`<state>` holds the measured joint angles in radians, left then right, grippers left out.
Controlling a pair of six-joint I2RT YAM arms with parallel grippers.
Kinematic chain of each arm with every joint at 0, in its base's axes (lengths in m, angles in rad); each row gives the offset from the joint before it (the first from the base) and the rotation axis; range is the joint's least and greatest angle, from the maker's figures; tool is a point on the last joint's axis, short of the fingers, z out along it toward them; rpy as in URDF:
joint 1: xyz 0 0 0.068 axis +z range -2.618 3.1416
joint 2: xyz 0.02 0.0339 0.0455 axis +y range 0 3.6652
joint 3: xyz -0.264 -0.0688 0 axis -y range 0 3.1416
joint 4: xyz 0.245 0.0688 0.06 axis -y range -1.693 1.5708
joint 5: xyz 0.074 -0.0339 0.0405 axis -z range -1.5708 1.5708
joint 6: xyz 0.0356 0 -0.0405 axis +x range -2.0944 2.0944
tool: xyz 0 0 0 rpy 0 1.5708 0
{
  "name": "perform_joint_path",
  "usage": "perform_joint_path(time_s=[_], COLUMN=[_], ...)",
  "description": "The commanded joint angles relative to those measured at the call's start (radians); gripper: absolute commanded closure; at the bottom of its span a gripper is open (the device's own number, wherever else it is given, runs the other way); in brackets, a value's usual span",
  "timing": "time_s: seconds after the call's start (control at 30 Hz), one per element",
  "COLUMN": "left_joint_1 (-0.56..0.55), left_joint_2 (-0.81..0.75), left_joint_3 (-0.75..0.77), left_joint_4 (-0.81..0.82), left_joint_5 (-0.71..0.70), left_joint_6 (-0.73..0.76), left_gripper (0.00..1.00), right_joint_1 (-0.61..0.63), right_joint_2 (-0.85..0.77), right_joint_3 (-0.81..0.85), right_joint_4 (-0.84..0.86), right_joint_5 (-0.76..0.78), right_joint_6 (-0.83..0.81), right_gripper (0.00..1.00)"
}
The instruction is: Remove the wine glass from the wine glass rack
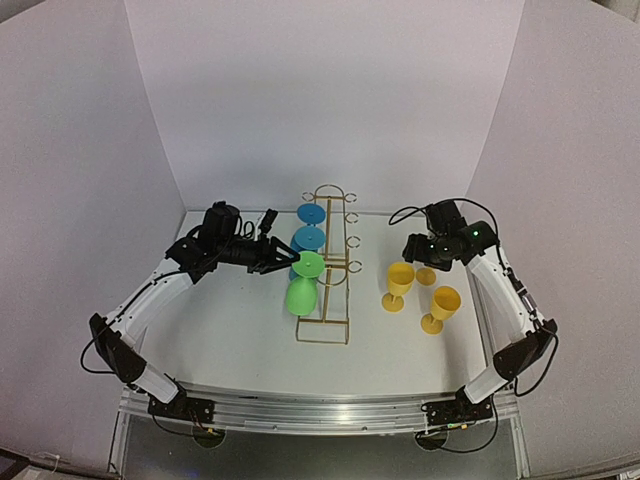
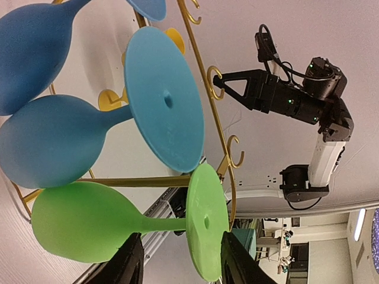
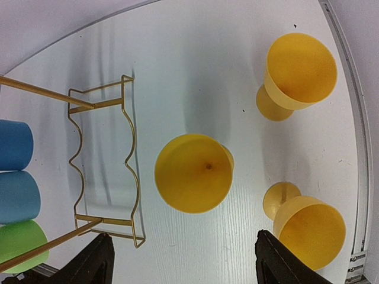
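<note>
The gold wire wine glass rack (image 1: 331,272) stands mid-table. Two blue glasses (image 1: 309,238) and a green wine glass (image 1: 303,287) hang upside down along its left side. My left gripper (image 1: 281,256) is open at the green glass's foot. In the left wrist view, its fingers (image 2: 128,261) straddle the green stem and foot disc (image 2: 206,222), which sits by a rack rail (image 2: 203,99); I cannot tell if they touch it. My right gripper (image 1: 416,249) is open and empty, and in the right wrist view (image 3: 186,267) it hovers above a yellow glass (image 3: 192,173).
Three yellow glasses (image 1: 399,281) (image 1: 427,275) (image 1: 441,306) stand upright right of the rack. The right wrist view shows the rack's wavy base (image 3: 103,160) at left. White walls close in the back and sides. The right arm (image 2: 284,97) shows in the left wrist view.
</note>
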<state>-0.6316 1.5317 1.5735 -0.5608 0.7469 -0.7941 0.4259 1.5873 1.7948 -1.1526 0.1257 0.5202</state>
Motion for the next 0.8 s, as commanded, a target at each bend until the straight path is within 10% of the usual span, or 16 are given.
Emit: perform_joint_path(time_s=[0.0,0.77], left_joint_1=[-0.003,0.009], left_joint_2=[0.029,0.027], left_joint_3=[0.071,0.079], left_joint_4=[-0.007,-0.007], left_joint_5=[0.040,0.044], left_joint_6=[0.006,-0.016], left_gripper=[0.59,1.00], right_joint_1=[-0.004,-0.004], right_joint_2=[-0.035,-0.036], right_joint_3=[-0.014,-0.009], right_joint_4=[-0.014,-0.026], right_joint_5=[0.002,0.010], right_joint_6=[-0.017,-0.033], right_gripper=[0.24,0.24])
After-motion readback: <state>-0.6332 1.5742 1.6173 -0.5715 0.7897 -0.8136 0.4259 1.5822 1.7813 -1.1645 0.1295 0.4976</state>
